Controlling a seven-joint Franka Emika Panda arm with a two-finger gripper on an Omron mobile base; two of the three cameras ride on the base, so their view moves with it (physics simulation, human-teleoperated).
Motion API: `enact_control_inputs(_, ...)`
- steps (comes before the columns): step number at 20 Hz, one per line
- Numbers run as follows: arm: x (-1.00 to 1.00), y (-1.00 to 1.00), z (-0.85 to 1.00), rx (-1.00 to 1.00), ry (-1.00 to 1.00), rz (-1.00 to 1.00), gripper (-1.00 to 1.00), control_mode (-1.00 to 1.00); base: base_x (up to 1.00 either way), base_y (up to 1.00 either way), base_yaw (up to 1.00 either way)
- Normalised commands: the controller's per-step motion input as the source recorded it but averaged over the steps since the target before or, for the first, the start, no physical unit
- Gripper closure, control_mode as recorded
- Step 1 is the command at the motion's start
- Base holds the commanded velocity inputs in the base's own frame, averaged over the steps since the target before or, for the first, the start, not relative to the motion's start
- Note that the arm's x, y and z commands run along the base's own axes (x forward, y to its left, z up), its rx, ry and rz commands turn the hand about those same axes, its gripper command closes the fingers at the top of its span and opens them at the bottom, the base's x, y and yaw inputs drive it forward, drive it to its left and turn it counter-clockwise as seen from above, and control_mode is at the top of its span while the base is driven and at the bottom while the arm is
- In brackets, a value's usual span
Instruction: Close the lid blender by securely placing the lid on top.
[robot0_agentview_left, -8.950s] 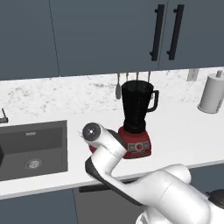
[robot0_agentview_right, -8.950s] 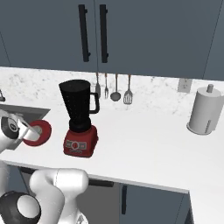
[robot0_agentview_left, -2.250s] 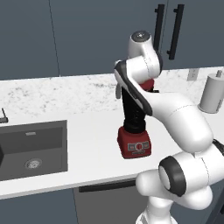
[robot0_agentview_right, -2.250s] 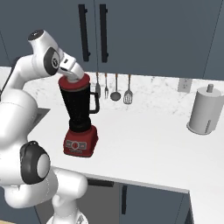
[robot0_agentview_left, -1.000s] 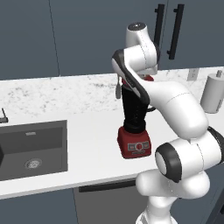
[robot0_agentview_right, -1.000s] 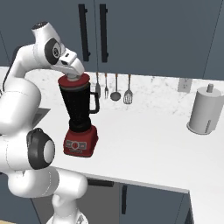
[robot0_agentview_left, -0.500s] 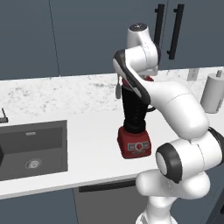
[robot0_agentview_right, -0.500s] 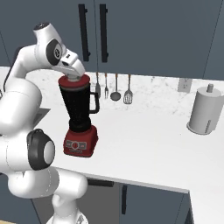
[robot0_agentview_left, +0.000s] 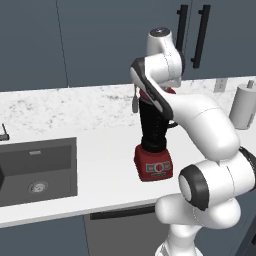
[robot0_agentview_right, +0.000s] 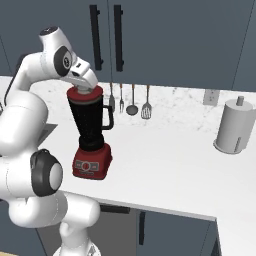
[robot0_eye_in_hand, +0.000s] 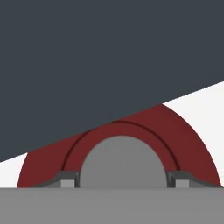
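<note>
The blender (robot0_agentview_left: 152, 127) (robot0_agentview_right: 90, 120) stands on the white counter, a dark jar with a side handle on a red base. The red lid (robot0_agentview_right: 86, 93) (robot0_eye_in_hand: 192, 144) lies flat on the jar's rim. In the left base view a sliver of the lid (robot0_agentview_left: 170, 91) shows behind the arm. My gripper (robot0_agentview_right: 83, 84) (robot0_eye_in_hand: 122, 180) comes down onto it from above. Its two fingertips (robot0_eye_in_hand: 66, 180) press against either side of the grey centre knob (robot0_eye_in_hand: 124, 162), so the gripper is shut on the lid. The arm hides the jar's top in the left base view.
A white paper-towel roll (robot0_agentview_left: 243, 107) (robot0_agentview_right: 231, 132) stands at the right on the counter. Utensils (robot0_agentview_right: 132, 103) hang on the back wall behind the blender. A dark sink (robot0_agentview_left: 38, 170) lies to the left. Dark cabinet doors (robot0_agentview_right: 105, 35) hang above.
In the earliest frames the lid was low beside the blender's left side; it is now on top of the jar. Over the last second my hand has moved slightly to the right.
</note>
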Motion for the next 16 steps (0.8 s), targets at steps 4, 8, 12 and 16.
enact_control_inputs(4, 0.00, -0.16, -0.43, 0.00, 0.02, 0.00, 1.00, -1.00, 0.00, 0.00, 0.00)
enact_control_inputs(8, -0.04, -0.27, -0.30, 0.00, 0.10, 0.00, 1.00, -1.00, 0.00, 0.00, 0.00)
enact_control_inputs(12, -0.14, -0.17, -0.05, 0.00, 0.13, 0.00, 1.00, -1.00, 0.00, 0.00, 0.00)
enact_control_inputs(16, -0.23, -0.06, 0.00, 0.00, 0.12, 0.00, 1.00, -1.00, 0.00, 0.00, 0.00)
